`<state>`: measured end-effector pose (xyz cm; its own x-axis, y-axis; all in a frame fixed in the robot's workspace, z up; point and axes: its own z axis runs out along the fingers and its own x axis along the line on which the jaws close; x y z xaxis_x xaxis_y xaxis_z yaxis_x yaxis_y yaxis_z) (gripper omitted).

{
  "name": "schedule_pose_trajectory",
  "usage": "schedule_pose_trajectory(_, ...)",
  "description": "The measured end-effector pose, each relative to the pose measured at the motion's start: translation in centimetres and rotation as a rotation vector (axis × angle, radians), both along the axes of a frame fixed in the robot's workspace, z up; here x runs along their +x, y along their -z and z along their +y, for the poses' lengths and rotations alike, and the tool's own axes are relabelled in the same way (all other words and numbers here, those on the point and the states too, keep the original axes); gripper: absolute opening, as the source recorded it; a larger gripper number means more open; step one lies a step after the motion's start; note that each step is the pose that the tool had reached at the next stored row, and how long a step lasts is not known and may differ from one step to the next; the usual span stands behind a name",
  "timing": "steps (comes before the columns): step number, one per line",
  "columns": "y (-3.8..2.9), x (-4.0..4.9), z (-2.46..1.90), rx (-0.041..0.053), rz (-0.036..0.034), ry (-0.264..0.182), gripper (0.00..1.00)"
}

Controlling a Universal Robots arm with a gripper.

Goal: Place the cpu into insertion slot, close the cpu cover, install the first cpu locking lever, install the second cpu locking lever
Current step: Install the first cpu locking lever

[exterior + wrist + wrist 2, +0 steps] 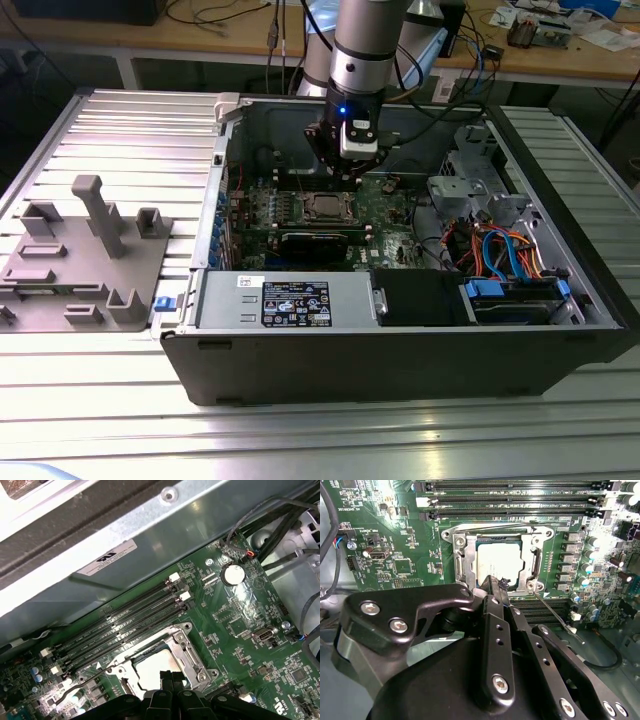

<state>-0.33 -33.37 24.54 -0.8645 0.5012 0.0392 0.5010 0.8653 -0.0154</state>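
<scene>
The cpu [500, 561] shows its silvery top, seated in the insertion slot [547, 532] on the green board; the slot's contact field is hidden beneath it. The cpu cover [464, 562], a thin metal frame, lies flat around the chip and also appears as the cover [187, 652] in the first wrist view. One thin wire locking lever [555, 616] sticks out from a socket corner, unlatched; the same lever [80, 685] shows in the first wrist view. My gripper [495, 584] is shut with nothing in it, its tips at the socket's edge beside the cover. In the exterior view the gripper [345, 178] hangs just above the cpu [322, 207].
Long memory slots [510, 502] run along both sides of the socket. The open case holds a power supply [290, 300] in front and bundled cables [500, 250] at the exterior view's right. A grey fixture [80, 260] stands outside the case at the exterior view's left.
</scene>
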Motion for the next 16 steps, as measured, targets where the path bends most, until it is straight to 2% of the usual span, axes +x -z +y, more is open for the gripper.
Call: schedule_pose_trajectory(16, 0.0, 0.0, 0.0, 0.0021, -0.0001, -0.01, 0.11)
